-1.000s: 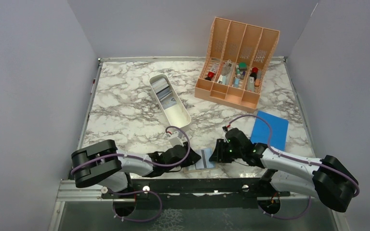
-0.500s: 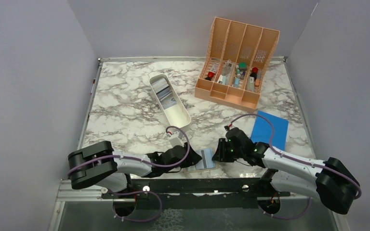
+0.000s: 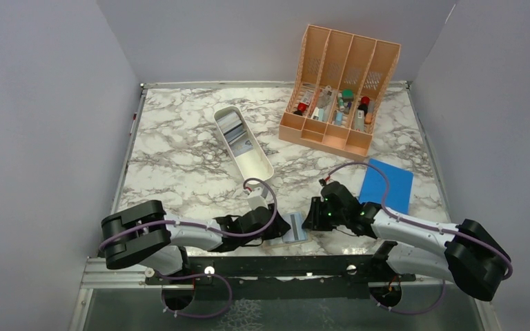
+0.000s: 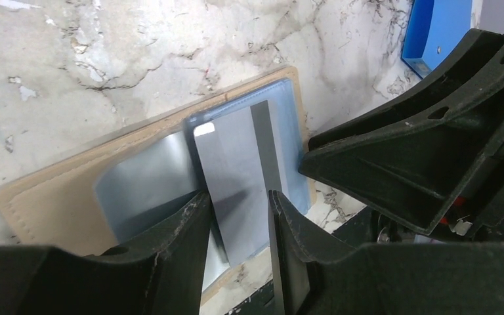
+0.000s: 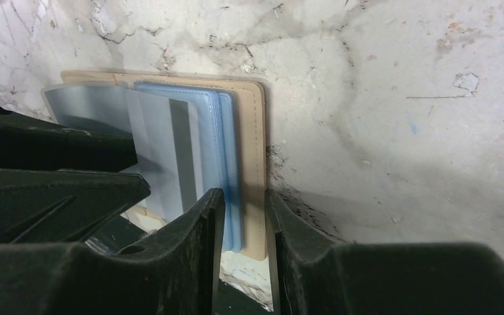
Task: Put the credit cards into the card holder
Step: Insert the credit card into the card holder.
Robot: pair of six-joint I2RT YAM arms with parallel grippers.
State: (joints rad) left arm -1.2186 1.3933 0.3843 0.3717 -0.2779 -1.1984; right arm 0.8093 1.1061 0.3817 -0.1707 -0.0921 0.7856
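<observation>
The card holder point(image 3: 297, 228) lies open near the table's front edge, tan outside point(image 4: 46, 193), blue-grey pockets inside point(image 5: 226, 141). A grey credit card point(image 4: 233, 157) with a dark stripe lies partly in a pocket and also shows in the right wrist view point(image 5: 164, 147). My left gripper point(image 4: 237, 197) is slightly open, its fingers low over the card's near end, not pinching it. My right gripper point(image 5: 244, 193) is narrowly open, its fingers straddling the holder's tan right edge point(image 5: 257, 131) from above. The two grippers point(image 3: 279, 227) point(image 3: 312, 219) face each other across the holder. Other cards lie in the white tray.
A flat bright-blue rectangle point(image 3: 386, 186) lies behind the right arm. A long white tray point(image 3: 243, 145) lies mid-table. A peach slotted organizer point(image 3: 341, 89) with small items stands at the back right. The black front rail point(image 3: 283, 265) runs just below the holder.
My left gripper has crept to the right, toward the holder, and the card sits a little deeper in the pocket. The right gripper has barely moved.
</observation>
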